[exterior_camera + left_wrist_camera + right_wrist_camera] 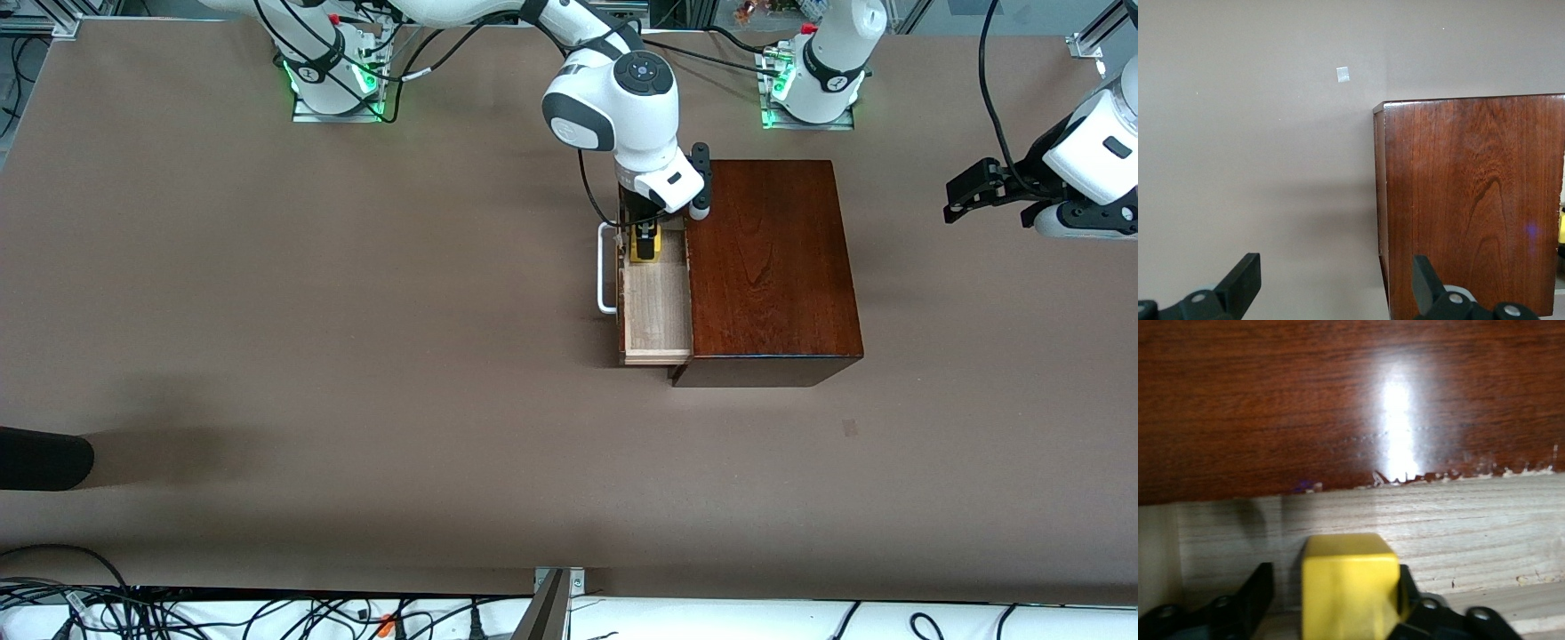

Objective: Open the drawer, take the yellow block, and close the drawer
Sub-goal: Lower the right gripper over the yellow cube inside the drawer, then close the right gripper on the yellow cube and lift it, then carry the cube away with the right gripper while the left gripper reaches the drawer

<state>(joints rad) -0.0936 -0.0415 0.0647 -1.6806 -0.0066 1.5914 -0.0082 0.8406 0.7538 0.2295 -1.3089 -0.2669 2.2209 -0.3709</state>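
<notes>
Drawer [656, 307] pulled out of wooden box [769, 258], toward right arm's end of table. Right gripper [644, 238] down inside drawer, fingers straddling yellow block [645, 249] on drawer floor, gap showing one side, not clamped. Left gripper [973, 191] waits spread wide over bare table [267, 311].

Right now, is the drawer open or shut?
Open. The drawer sticks out of the wooden box, showing its pale inside, with the yellow block in it and the right claw around the block.
</notes>
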